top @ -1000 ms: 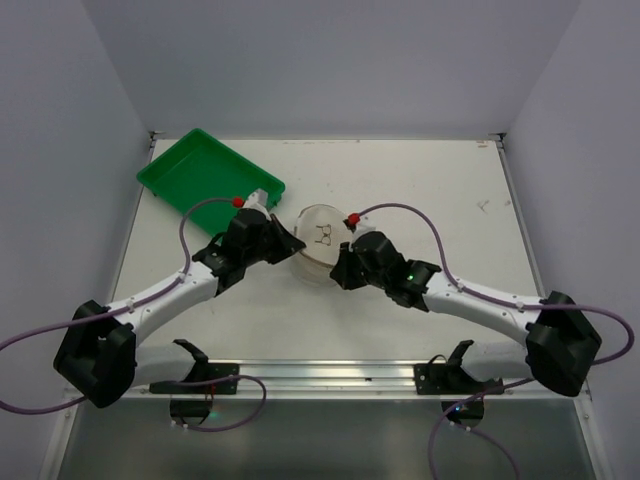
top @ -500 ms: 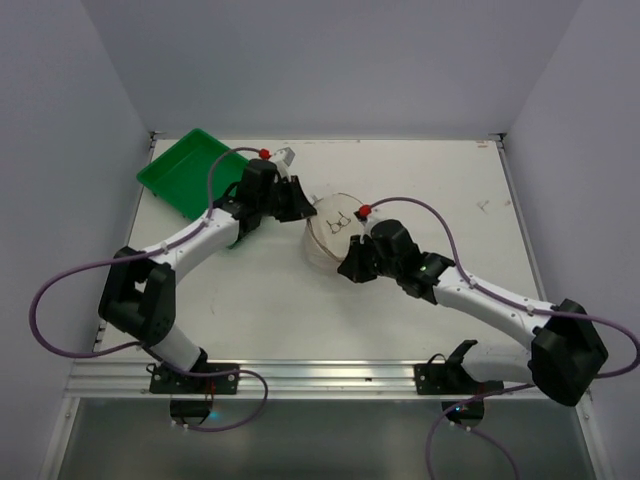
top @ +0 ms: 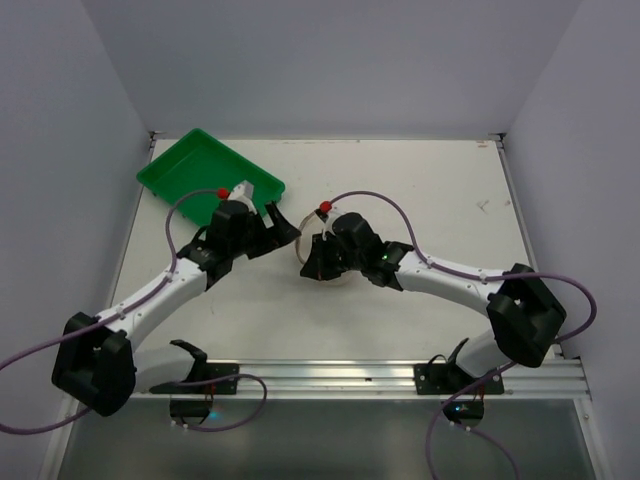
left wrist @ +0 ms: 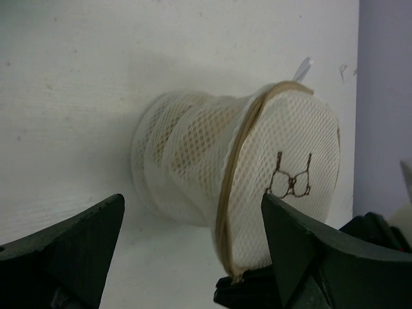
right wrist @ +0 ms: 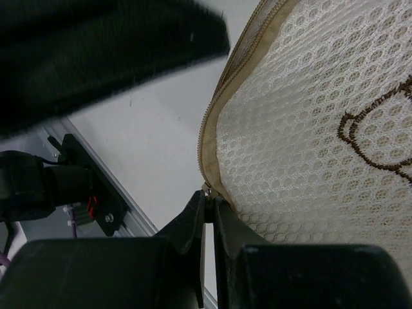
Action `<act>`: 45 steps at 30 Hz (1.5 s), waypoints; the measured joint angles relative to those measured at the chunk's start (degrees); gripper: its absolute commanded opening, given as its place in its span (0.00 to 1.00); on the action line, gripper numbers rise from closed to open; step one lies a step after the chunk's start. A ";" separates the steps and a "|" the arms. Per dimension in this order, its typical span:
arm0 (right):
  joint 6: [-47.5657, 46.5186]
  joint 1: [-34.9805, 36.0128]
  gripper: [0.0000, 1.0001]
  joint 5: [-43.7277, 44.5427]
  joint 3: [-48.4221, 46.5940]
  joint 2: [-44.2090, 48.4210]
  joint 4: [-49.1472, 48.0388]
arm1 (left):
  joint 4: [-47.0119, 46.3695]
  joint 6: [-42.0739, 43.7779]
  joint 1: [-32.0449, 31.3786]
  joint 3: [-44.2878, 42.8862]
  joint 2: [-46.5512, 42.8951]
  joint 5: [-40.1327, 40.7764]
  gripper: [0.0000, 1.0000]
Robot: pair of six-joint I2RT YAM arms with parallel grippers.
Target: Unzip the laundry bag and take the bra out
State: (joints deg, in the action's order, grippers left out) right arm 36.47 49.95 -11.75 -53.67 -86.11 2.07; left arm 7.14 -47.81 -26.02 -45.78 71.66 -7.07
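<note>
The laundry bag (left wrist: 193,154) lies on its side, a white mesh drum with a tan zipper rim and a brown bra drawing on its lid (right wrist: 309,122). In the top view the bag (top: 308,268) sits at mid-table, mostly covered by the grippers. The bra shows only as a mustard tint through the mesh wall (left wrist: 187,132). My right gripper (right wrist: 207,196) is shut on the zipper pull at the lid's lower edge (left wrist: 235,278). My left gripper (left wrist: 193,257) stands open just left of the bag (top: 283,226), with nothing between its fingers.
A green plastic tray (top: 205,175) lies at the back left, just behind the left wrist. The metal rail of the arm bases (top: 330,375) runs along the near edge. Bare white tabletop (top: 440,190) stretches to the right of the bag.
My left gripper has opened, letting go of the bag; the arm swung out toward the tray and came back beside it. The right gripper has slid left along the rim with the zipper pull.
</note>
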 measured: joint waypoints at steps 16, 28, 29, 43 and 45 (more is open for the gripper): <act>-0.92 -0.11 0.00 2.40 2.08 2.01 0.70 | -5.42 -8.70 -9.16 6.54 0.37 2.34 0.00; -6.56 -9.66 0.00 4.50 16.63 24.55 5.05 | -0.98 2.38 -1.11 -0.09 4.22 -5.64 0.00; -6.99 -9.53 0.00 3.56 16.61 24.57 4.72 | 0.79 4.37 -0.76 -2.82 6.16 -6.43 0.00; -2.71 0.79 0.00 -3.48 1.55 2.69 -4.33 | 5.40 11.65 1.73 -23.52 18.49 -4.48 0.96; -1.95 0.72 0.00 -3.39 0.63 1.57 -5.25 | 5.11 9.64 2.12 -17.57 12.15 -0.61 0.96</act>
State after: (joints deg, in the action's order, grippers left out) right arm 34.52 50.68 -15.14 -53.04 -84.53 -3.18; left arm 12.25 -38.17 -23.90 -63.35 83.81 -7.68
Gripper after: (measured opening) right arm 0.059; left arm 0.955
